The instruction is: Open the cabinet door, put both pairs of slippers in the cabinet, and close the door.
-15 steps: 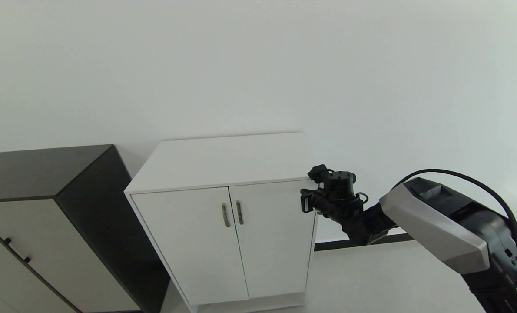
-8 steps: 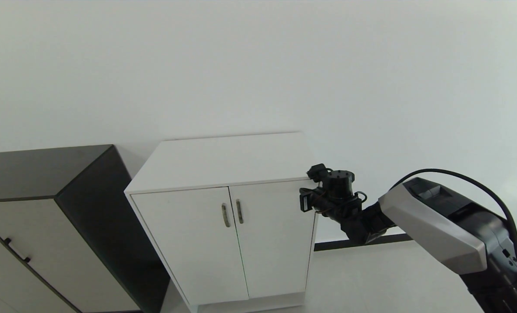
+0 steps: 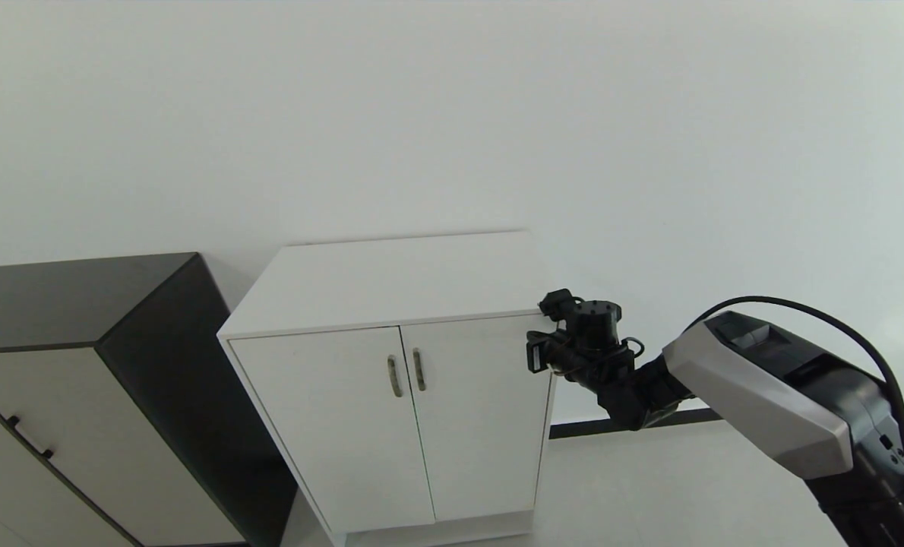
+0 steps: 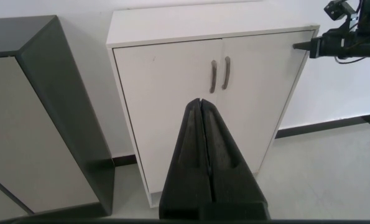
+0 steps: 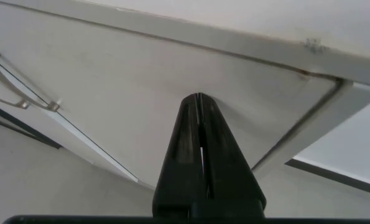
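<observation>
The white cabinet (image 3: 391,281) stands against the wall with both doors shut. Its two metal handles (image 3: 406,374) sit side by side at the middle seam. My right gripper (image 3: 532,355) is shut and empty, its tip at the upper right corner of the right door (image 3: 482,410). In the right wrist view its closed fingers (image 5: 199,98) point at the door panel (image 5: 141,93), with a handle (image 5: 17,87) off to one side. My left gripper (image 4: 201,102) is shut and empty, held well back from the cabinet (image 4: 172,74) and facing its handles (image 4: 219,74).
A taller cabinet with a dark top (image 3: 80,304) and grey front stands to the white cabinet's left, with a gap between them. Bare grey floor (image 3: 649,486) lies to the right of the white cabinet, with a black baseboard (image 3: 573,429) along the wall.
The right gripper has only wavered a little at the door's upper right corner. The doors have stayed shut.
</observation>
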Tool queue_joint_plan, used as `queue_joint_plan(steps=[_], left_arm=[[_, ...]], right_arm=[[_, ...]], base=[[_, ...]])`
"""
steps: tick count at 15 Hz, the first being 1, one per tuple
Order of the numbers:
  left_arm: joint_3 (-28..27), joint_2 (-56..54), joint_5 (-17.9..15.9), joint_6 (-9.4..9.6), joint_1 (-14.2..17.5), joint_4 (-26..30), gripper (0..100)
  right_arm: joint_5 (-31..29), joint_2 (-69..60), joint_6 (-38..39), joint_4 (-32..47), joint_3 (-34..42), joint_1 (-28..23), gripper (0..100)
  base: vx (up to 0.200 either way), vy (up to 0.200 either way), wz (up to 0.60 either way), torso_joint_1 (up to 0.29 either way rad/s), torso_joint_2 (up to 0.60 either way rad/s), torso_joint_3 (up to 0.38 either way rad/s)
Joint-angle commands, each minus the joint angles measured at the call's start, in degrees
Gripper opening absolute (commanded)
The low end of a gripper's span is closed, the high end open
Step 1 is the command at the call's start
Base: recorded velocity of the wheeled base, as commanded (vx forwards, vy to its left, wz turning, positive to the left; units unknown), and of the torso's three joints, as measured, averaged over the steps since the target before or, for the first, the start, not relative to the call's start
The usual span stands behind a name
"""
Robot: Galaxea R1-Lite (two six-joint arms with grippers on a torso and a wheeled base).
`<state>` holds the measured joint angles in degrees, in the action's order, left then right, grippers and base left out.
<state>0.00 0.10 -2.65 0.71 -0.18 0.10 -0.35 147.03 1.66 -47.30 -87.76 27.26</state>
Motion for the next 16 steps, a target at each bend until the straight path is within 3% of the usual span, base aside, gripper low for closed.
queue_joint_plan(steps=[1, 6, 13, 16], left_arm=[[0.0, 0.1, 0.0, 0.00, 0.0, 0.0, 0], [0.0, 0.1, 0.0, -0.09, 0.0, 0.0, 0], [0.0, 0.1, 0.0, -0.09, 0.0, 0.0, 0], [0.0, 0.1, 0.0, -0.09, 0.0, 0.0, 0]], right_arm=[[-0.2, -2.0, 0.0, -1.5, 3.1, 0.1, 0], [-0.1, -11.1, 0.1, -7.6, 18.1, -0.2, 0], [-2.9, -31.3, 0.0, -19.3, 50.8, -4.0, 0], [-4.3, -40.2, -0.1, -20.6, 65.4, -8.8, 0]], base=[[0.000, 0.000, 0.00, 0.000, 0.00, 0.000], [0.000, 0.000, 0.00, 0.000, 0.00, 0.000], [0.000, 0.000, 0.00, 0.000, 0.00, 0.000], [0.000, 0.000, 0.00, 0.000, 0.00, 0.000]])
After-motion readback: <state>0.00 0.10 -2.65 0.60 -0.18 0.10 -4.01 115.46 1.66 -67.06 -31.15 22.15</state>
